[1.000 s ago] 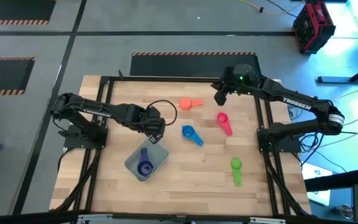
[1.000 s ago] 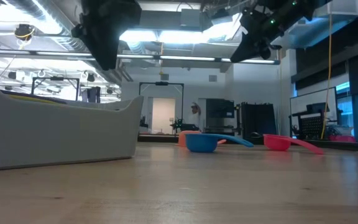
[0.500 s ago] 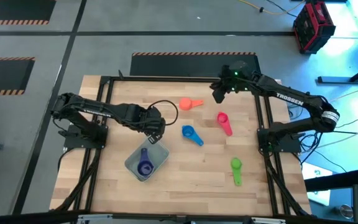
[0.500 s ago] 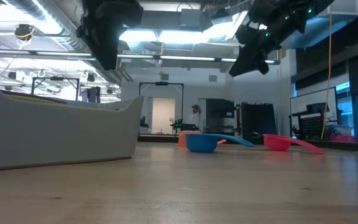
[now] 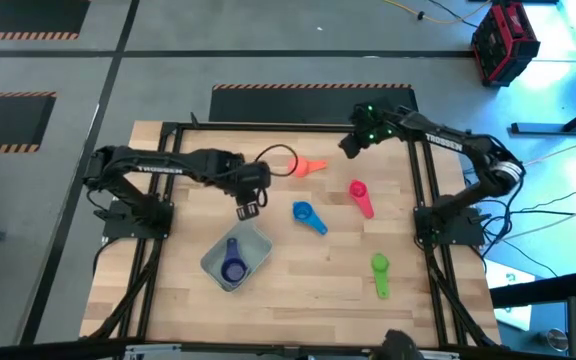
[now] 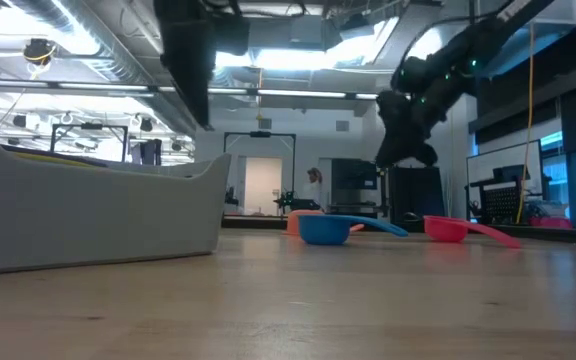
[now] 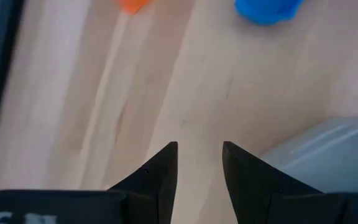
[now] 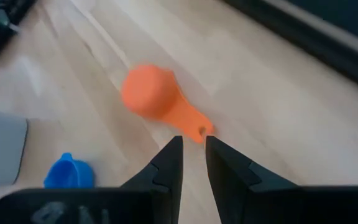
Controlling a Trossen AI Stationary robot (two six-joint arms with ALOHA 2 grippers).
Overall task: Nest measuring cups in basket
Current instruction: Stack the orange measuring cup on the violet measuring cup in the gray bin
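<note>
Our left gripper (image 5: 248, 209) hangs empty well above the table, fingers (image 7: 160, 171) spread with bare wood showing between them. Over the last second it has stayed at about the same height, shifting a little sideways and turning; in that pose the basket's corner now lies just beside it in the left wrist view. The purple cup (image 5: 232, 266) lies inside the basket, which tells us one cup is placed and this arm is free for another. The blue cup (image 5: 308, 217) is the nearest loose one, near the gripper on the side away from the basket.

Our right gripper (image 5: 349, 146) holds nothing, its fingers (image 8: 169, 163) drawn close with only a narrow gap. Over the last second it has moved mostly downward and dipped lower in the low view. Its wrist camera now looks down on the coral-orange cup (image 8: 160, 99), whose handle tip sits just ahead of the fingertips. We judge this arm is lining up on that cup, though it would need to widen before closing on the handle.

The pink-red cup (image 5: 361, 198) lies near the blue one toward the right arm, and the green cup (image 5: 380, 275) sits well apart near the front right. Four cups are loose, so we are early in the task.
</note>
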